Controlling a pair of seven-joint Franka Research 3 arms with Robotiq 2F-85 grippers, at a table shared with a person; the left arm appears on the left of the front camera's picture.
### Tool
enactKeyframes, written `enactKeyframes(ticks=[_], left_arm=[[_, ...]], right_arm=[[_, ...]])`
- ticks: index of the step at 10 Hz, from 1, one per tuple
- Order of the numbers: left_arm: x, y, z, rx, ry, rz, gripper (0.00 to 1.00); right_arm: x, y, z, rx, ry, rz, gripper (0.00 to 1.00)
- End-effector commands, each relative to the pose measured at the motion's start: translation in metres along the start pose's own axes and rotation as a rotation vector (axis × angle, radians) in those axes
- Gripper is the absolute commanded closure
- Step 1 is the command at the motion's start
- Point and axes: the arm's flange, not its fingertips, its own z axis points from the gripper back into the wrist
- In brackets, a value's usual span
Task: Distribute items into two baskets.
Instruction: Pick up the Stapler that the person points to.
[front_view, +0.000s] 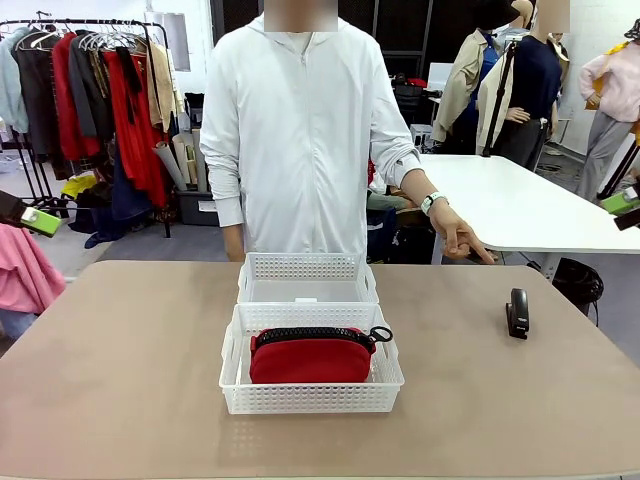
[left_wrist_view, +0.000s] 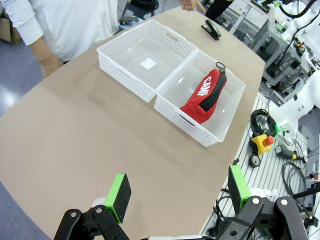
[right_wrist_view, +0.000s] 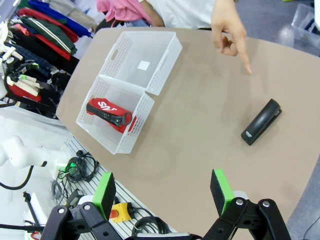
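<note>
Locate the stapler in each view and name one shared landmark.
Front: stapler on the table's right side, right of the baskets.
Left wrist: stapler near the top edge, just past the baskets.
Right wrist: stapler at mid-right, far from the baskets.
Shared landmark: the red pouch in one of the baskets.

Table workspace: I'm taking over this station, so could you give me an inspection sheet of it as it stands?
Surface: tan table, no spills or marks seen.
Job's things: red pouch lies in the near basket; far basket holds no item; black stapler lies on the table toward the robot's right, outside both baskets; a person's hand points toward it.
Clutter: nothing seen.
Grippers: left gripper open, holding nothing; right gripper open, holding nothing.
Cables: coiled cables lie beside the table on the robot's side.
Surroundings: clothes rack and a white table behind the person.
</note>
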Motion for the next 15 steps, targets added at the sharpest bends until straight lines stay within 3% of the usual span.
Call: enactKeyframes(ticks=[1,6,8,15], left_arm=[[0.000,-0.001,0.001,-0.004,-0.003,-0.003,0.00],[0.000,-0.001,0.001,-0.004,-0.003,-0.003,0.00],[0.000,-0.001,0.001,-0.004,-0.003,-0.003,0.00],[0.000,-0.001,0.001,-0.004,-0.003,-0.003,0.00]], right_arm=[[0.013,0.004,-0.019,-0.069,0.043,-0.031,0.00],[0.020,0.019,-0.068,-0.330,0.133,-0.172,0.00],[0.024,0.026,-0.083,-0.379,0.160,-0.200,0.00],[0.042,0.001,-0.152,-0.589,0.201,-0.429,0.00]])
